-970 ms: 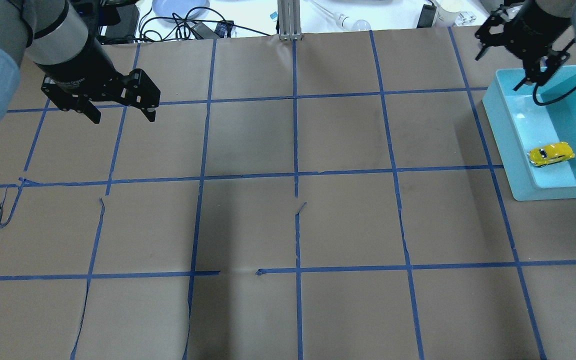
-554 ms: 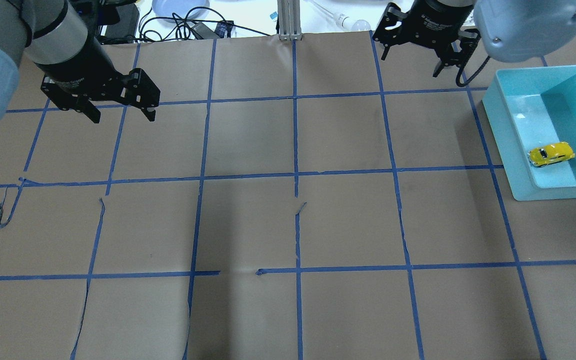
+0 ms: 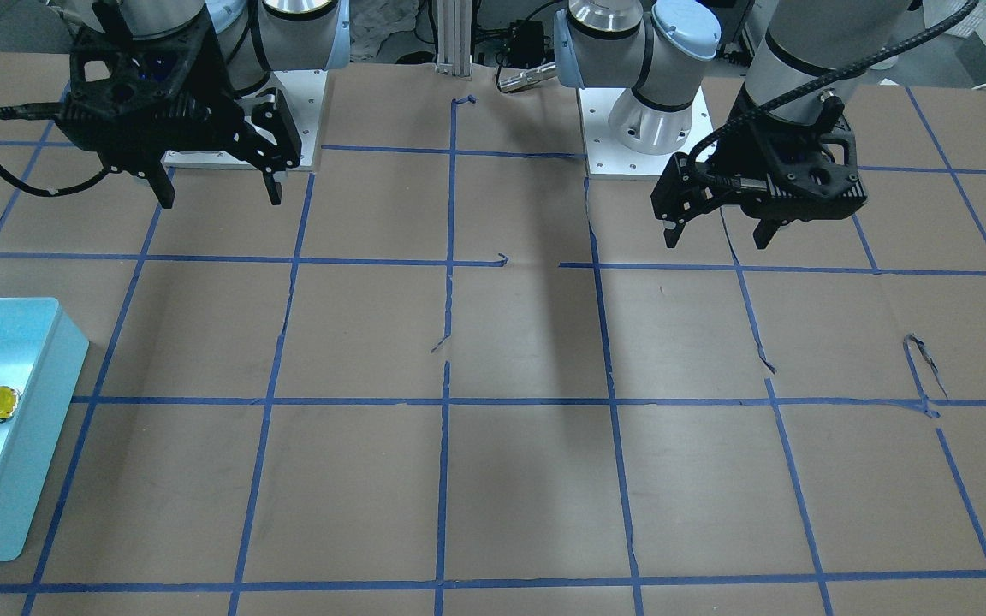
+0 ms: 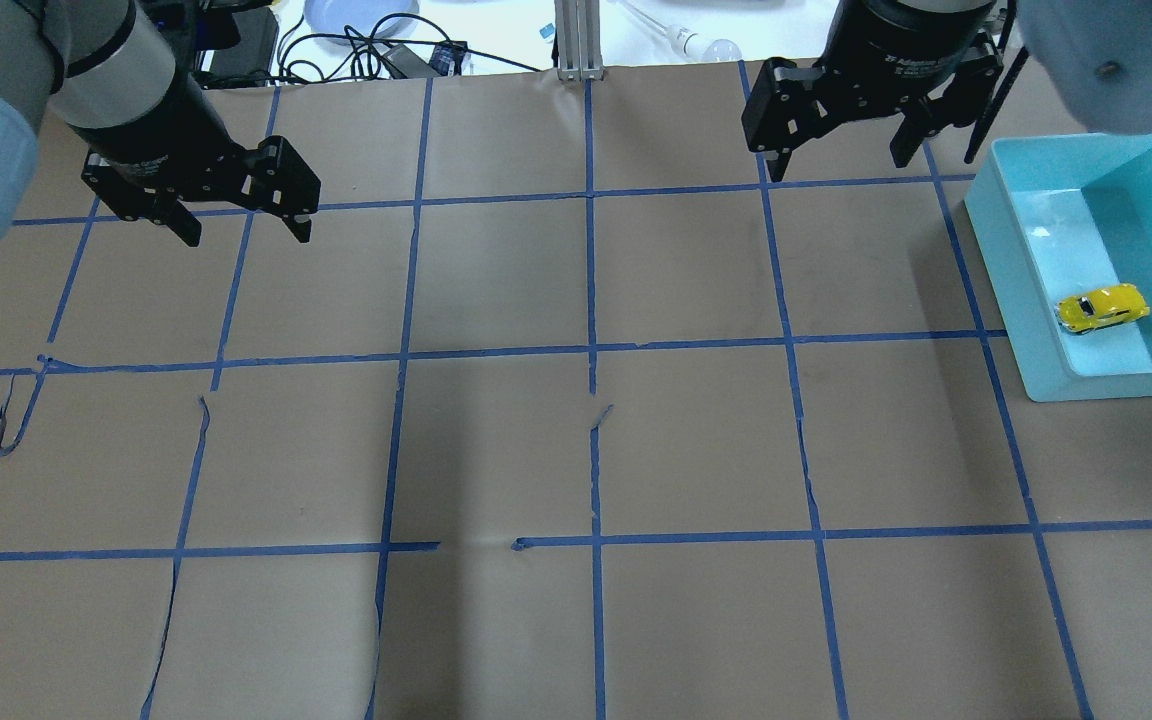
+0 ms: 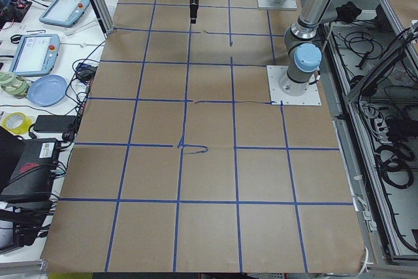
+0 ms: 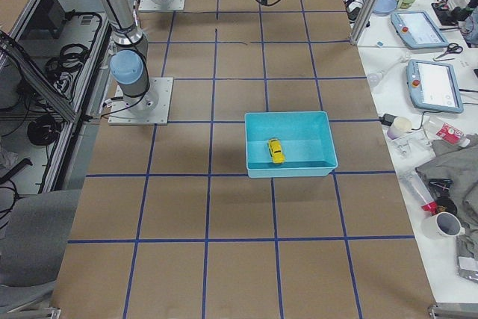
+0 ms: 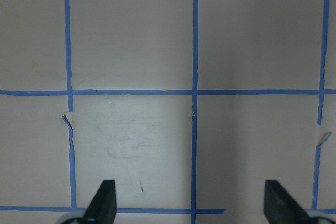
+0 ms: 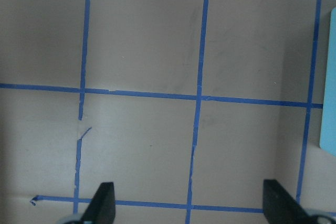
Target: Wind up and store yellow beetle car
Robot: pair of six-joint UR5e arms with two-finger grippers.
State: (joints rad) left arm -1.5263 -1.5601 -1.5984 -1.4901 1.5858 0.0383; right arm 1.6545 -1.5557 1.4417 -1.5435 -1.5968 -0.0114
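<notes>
The brown paper worktop [image 4: 576,450], gridded in blue tape, takes up nearly everything I can see. The only large thing on it is the teal bin [image 4: 1014,290], out at my right edge.

My right tool [image 4: 841,165] hangs over bare paper about midway out from my base, just beside the bin's near inner corner but outside its walls. Its fingers are spread wide with nothing between them, and its wrist camera shows only paper and tape, with a sliver of teal at one edge. My left tool [image 4: 248,236] is spread and empty too, and sits well apart on the opposite side of the worktop.

The yellow beetle car [image 4: 1102,308] lies inside the bin on its wheels, toward the end nearer my base. Its long axis runs across the bin's width, slightly tilted, with one end close to the wall on the worktop's side (I cannot tell whether it touches).

From my right tool, the car lies to the right and farther out from me, over the bin wall. That arm is plainly the nearer one. With the car in the bin and both tools empty, I judge the storing done. If winding is still owed, my right tool would have to clear the rim, come down, and close across the car's narrow width.
</notes>
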